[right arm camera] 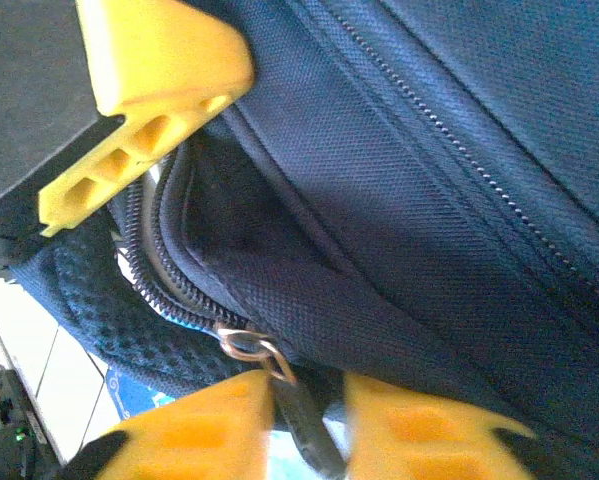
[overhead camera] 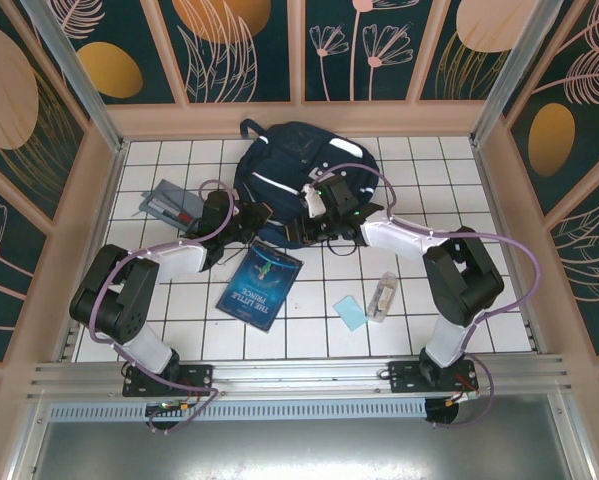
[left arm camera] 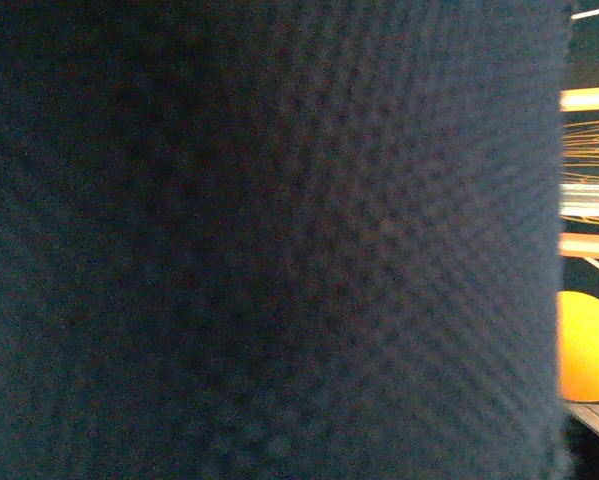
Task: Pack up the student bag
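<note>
Right pincer (right arm camera: 309, 420) sits with its yellow jaws closed on the dark zipper pull (right arm camera: 304, 440), which fills the gap between them, just under a small metal ring (right arm camera: 247, 347). The zip beside it gapes only a little, showing a dark slit in the navy cloth. Left pincer (overhead camera: 252, 214) is pressed against the bag's near-left edge, so close to the weave that I cannot tell whether it is open or closed. The student bag (overhead camera: 289, 150) lies at the far middle of the desk (overhead camera: 459, 200), close to the back wall. By my reading the task is at its start: the bag is only being opened, and nothing looks packed. A blue book (overhead camera: 260, 287), a light-blue card (overhead camera: 350, 312) and a clear bottle (overhead camera: 383, 296) lie loose nearer the arm bases, with a flat grey pouch (overhead camera: 169, 205) to the bag's left. White tiles with dark seams cover the desk, and wood-framed teal panels (overhead camera: 239, 40) with orange discs and pale plants enclose it.
</note>
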You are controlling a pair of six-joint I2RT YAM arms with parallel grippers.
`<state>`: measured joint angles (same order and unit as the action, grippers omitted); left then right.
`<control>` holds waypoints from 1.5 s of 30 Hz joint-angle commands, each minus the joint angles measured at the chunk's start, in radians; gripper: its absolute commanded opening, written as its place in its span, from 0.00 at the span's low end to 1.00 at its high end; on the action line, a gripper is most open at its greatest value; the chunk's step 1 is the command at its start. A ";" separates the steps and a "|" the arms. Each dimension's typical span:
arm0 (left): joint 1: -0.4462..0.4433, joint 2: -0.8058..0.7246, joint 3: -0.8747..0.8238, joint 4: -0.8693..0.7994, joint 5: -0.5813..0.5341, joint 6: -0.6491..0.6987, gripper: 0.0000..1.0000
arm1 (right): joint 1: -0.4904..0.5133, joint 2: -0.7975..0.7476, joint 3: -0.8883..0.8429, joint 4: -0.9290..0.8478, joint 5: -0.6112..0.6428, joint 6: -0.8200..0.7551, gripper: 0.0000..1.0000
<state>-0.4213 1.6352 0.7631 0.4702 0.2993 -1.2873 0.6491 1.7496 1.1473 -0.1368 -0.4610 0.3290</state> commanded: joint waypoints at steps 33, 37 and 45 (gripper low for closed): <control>-0.011 -0.113 0.051 0.065 0.069 -0.004 0.00 | -0.583 0.002 -0.180 -0.016 0.234 -0.042 0.00; -0.011 -0.104 0.040 0.098 0.080 -0.028 0.00 | -0.615 0.024 -0.107 -0.012 0.176 -0.042 0.00; -0.077 -0.045 -0.001 0.323 -0.065 -0.147 0.02 | -0.611 -0.230 -0.225 -0.026 -0.031 0.031 0.86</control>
<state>-0.4736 1.5887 0.7650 0.5453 0.3229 -1.3785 0.0586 1.6688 0.9779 -0.1577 -0.4732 0.3222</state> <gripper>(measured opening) 0.178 0.550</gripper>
